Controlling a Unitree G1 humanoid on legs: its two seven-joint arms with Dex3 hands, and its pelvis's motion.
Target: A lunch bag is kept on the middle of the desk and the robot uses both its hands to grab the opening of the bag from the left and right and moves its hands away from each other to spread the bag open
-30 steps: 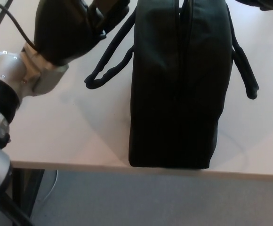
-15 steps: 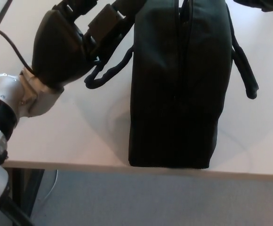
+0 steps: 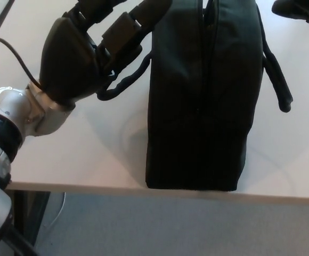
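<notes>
Two hands in frame, neither yet holding anything that I can confirm. Black lunch bag (image 3: 200, 96) stands upright on the pale desk (image 3: 80, 154), its near end close to the desk's front edge. Top seam (image 3: 204, 58) runs away from the camera and looks closed or nearly so.

Left hand (image 3: 90, 50): fingers (image 3: 136, 24) spread and extended, open, reaching over the left strap (image 3: 123, 80) toward the bag's upper left flank. Tips appear to touch or nearly touch the fabric; cannot tell which. No grip formed.

Right hand (image 3: 299, 9): only a dark sliver at the top right corner, apart from the bag. Finger state cannot be told.

Right strap (image 3: 276, 74) lies slack on the desk.

Handling judgement: soft fabric, probably light and floppy; walls will likely buckle rather than resist. Pulling one side alone may drag or tip the bag, so both sides should be taken together. Best hold looks to be the fabric lip on either side of the seam, not the loose straps, which would only lift.
</notes>
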